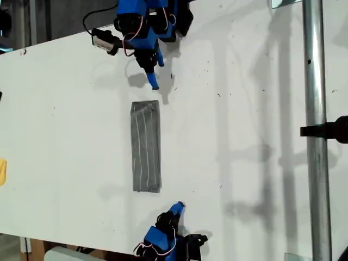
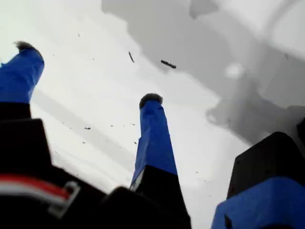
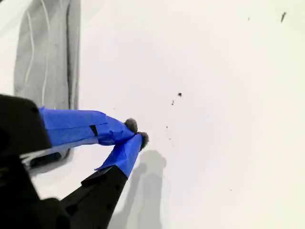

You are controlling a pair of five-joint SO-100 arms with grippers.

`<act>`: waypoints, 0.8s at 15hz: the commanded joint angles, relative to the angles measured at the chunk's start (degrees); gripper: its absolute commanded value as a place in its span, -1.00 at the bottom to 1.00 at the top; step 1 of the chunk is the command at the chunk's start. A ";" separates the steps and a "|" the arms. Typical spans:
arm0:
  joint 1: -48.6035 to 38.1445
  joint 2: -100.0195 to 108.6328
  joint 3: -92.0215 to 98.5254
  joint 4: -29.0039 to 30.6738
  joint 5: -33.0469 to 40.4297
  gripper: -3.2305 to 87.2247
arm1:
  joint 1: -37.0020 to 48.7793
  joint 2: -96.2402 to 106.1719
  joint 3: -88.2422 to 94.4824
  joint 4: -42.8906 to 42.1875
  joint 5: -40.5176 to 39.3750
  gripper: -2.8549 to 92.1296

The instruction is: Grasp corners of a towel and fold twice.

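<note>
Exterior view: metal pole [image 1: 315, 109] beside towel [image 1: 145, 147].

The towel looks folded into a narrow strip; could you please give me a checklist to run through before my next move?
1. The towel is free of both grippers: ok, it lies alone on the table.
2. My first gripper is empty: ok, its jaws are open over bare table.
3. My second gripper is empty: ok, it is shut on nothing, beside the towel.
4. Two folds done: cannot tell, the layers are not distinguishable.
5. Strip edges straight: ok.
</note>
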 commanded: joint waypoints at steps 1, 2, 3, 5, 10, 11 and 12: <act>3.08 1.23 1.32 -1.49 -3.78 -0.98 | 6.59 -16.17 -4.48 -12.66 -6.86 -0.07; 3.87 1.23 1.41 -1.58 -4.57 -0.98 | 8.53 -25.66 -8.79 -17.05 -8.61 -0.06; 4.22 1.23 1.41 -1.32 -4.83 -0.98 | 10.11 -34.80 -14.06 -20.39 -10.11 -0.05; 5.01 1.23 1.49 -1.23 -5.63 -0.98 | 11.95 -48.43 -24.08 -24.96 -12.22 -0.03; 5.10 1.23 1.76 -1.05 -5.45 -0.98 | 12.13 -80.33 -53.96 -21.97 -16.35 -0.05; 5.10 1.23 1.93 -1.05 -5.36 -0.98 | 11.78 -83.94 -59.41 -20.30 -17.40 -0.15; 4.83 1.23 2.02 -1.05 -5.19 -0.98 | 11.51 -85.08 -61.70 -20.48 -18.19 -0.76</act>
